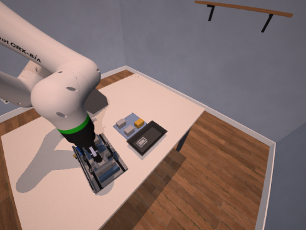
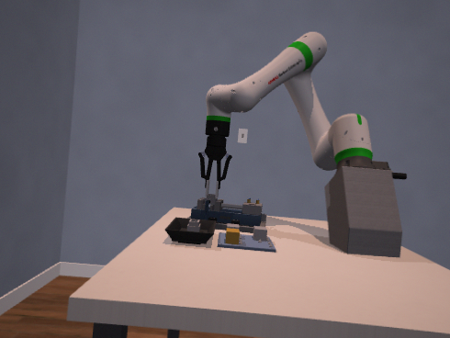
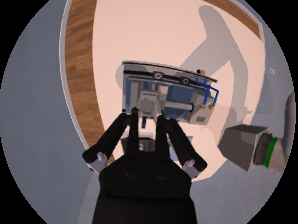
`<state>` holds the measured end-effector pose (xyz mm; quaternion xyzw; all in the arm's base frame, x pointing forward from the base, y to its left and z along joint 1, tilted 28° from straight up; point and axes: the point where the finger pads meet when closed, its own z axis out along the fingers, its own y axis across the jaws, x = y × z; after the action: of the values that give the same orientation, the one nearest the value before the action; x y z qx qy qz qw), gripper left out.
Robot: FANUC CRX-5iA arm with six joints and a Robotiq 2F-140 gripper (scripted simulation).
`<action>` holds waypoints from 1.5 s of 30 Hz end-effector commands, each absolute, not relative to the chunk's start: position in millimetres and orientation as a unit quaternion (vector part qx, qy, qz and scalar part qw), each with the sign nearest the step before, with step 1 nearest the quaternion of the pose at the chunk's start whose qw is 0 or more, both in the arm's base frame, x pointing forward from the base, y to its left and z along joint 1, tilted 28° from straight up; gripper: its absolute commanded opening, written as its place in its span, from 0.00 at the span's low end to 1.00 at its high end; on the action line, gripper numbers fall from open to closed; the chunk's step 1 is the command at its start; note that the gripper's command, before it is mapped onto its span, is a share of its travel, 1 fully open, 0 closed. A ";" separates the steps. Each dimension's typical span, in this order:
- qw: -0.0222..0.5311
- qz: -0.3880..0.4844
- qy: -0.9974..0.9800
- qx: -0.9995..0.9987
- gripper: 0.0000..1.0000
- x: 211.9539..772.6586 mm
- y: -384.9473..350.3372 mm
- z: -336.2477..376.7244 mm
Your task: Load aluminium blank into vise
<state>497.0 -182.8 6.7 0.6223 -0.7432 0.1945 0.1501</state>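
Grey-blue walls and a wood-plank floor surround a pale table [image 1: 162,94], with a wall shelf [image 1: 243,7] high up at the back. In the top view, going left to right, the white arm [image 1: 59,90] reaches down over the vise [image 1: 107,175], which sits near the table's front edge with its long axis running from that edge back toward the arm's grey pedestal [image 2: 363,211]. The gripper [image 2: 212,195] points straight down into the vise — its fingers are clamped on a grey piece there, most likely a finished part [image 2: 208,200] at the end block nearer the outfeed tray; its shape and long axis cannot be made out, since the fingers and the wrist hide most of it. In the wrist view the fingers stand narrow and nearly parallel over the vise's grey and blue blocks.

Right of the vise lies the blue infeed plate [image 1: 132,117], carrying two aluminium blanks [image 1: 121,122] lying flat and one brass blank [image 1: 139,122] at the plate's corner nearest the table's far right edge. Just beside the plate, toward the table's right corner, stands the black outfeed tray [image 1: 159,126] — its long side runs parallel to the plate's edge. A grey pocketed part [image 1: 142,142] lies flat on its floor, pocket up.
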 end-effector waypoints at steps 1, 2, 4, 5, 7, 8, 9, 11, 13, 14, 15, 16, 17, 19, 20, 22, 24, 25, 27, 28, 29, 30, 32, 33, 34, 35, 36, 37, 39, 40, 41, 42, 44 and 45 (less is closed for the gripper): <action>0.150 0.195 -0.743 0.622 0.00 497.0 -182.8 6.7; 0.150 0.195 -0.743 0.622 0.00 497.0 -182.8 6.7; 0.150 0.195 -0.743 0.622 0.00 497.0 -182.8 6.7; 0.150 0.195 -0.743 0.622 0.00 497.0 -182.8 6.7; 0.150 0.195 -0.743 0.622 0.00 497.0 -182.8 6.7; 0.150 0.195 -0.743 0.622 0.00 497.0 -182.8 6.7; 0.150 0.195 -0.743 0.622 0.00 497.0 -182.8 6.7; 0.150 0.195 -0.743 0.622 0.00 497.0 -182.8 6.7; 0.150 0.195 -0.743 0.622 0.00 497.0 -182.8 6.7; 0.150 0.195 -0.743 0.622 0.00 497.0 -182.8 6.7; 0.150 0.195 -0.743 0.622 0.00 497.0 -182.8 6.7; 0.150 0.195 -0.743 0.622 0.00 497.0 -182.8 6.7; 0.150 0.195 -0.743 0.622 0.00 497.0 -182.8 6.7; 0.150 0.195 -0.743 0.622 0.00 497.0 -182.8 6.7; 0.150 0.195 -0.743 0.622 0.00 497.0 -182.8 6.7; 0.150 0.195 -0.743 0.622 0.00 497.0 -182.8 6.7; 0.150 0.195 -0.743 0.622 0.00 497.0 -182.8 6.7; 0.150 0.195 -0.743 0.622 0.00 497.0 -182.7 6.8; 0.150 0.195 -0.743 0.622 0.00 497.0 -182.5 7.1; 0.150 0.195 -0.743 0.622 0.00 497.0 -182.4 7.5; 0.150 0.195 -0.743 0.622 0.00 497.0 -182.1 7.9; 0.150 0.195 -0.743 0.622 0.00 497.0 -181.9 8.4; 0.150 0.195 -0.743 0.622 0.00 497.0 -181.1 9.8; 0.150 0.195 -0.743 0.622 0.00 496.9 -180.6 10.7; 0.150 0.195 -0.743 0.622 0.00 496.9 -180.1 11.6; 0.150 0.195 -0.743 0.622 0.00 496.9 -179.5 12.7; 0.150 0.195 -0.743 0.622 0.00 496.9 -178.9 13.9; 0.150 0.195 -0.743 0.622 0.00 496.9 -178.9 13.9; 0.150 0.195 -0.743 0.622 0.00 496.8 -178.2 15.2; 0.150 0.195 -0.743 0.622 0.00 496.8 -177.4 16.6; 0.150 0.195 -0.743 0.622 0.00 496.8 -176.6 18.1; 0.150 0.195 -0.743 0.622 0.00 496.7 -175.8 19.6; 0.150 0.195 -0.743 0.622 0.00 496.7 -174.1 22.8; 0.150 0.195 -0.743 0.622 0.00 496.6 -173.2 24.5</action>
<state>496.5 -174.6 22.0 0.6223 -0.7432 0.1944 0.1502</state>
